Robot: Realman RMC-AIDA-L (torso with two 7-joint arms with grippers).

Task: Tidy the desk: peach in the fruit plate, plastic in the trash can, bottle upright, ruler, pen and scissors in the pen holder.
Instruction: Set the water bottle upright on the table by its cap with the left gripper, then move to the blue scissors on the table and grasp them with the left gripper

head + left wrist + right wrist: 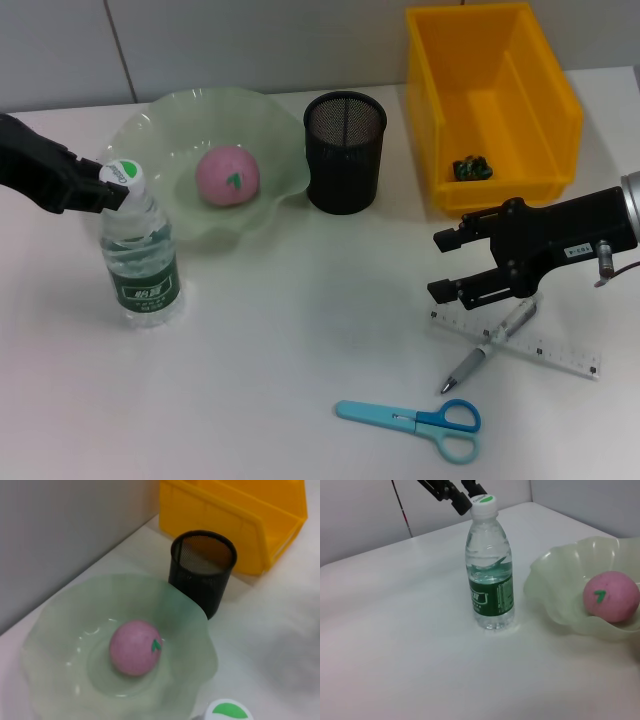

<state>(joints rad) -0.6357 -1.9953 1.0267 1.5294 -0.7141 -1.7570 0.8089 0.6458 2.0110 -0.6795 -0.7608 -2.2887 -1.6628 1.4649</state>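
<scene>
Head view. Left gripper (pixel 112 187): fingers narrowed at the white cap of the bottle (pixel 140 252), which stands upright on the worktop (pixel 280 330); whether they clamp the cap cannot be told. Right gripper (pixel 440 264): fingers spread wide, holding nothing, poised above the ruler (pixel 520 344) and pen (pixel 490 346), which lie crossed. Scissors (pixel 415 419): flat, near the front edge. Peach (pixel 227 175): in the green fruit plate (pixel 275 120). Pen holder (pixel 345 152): black mesh, just beside the plate. Trash can (pixel 535 95): yellow bin holding a small dark item.

Left wrist view. Peach (pixel 135 646) in plate (pixel 200 630); pen holder (pixel 202 570); bin (pixel 225 520); bottle cap (pixel 227 711) at the frame edge. Grey wall behind.

Right wrist view. Bottle (pixel 490 570) upright; left gripper (pixel 465 497) at its cap; peach (pixel 611 596) in plate (pixel 555 590).
</scene>
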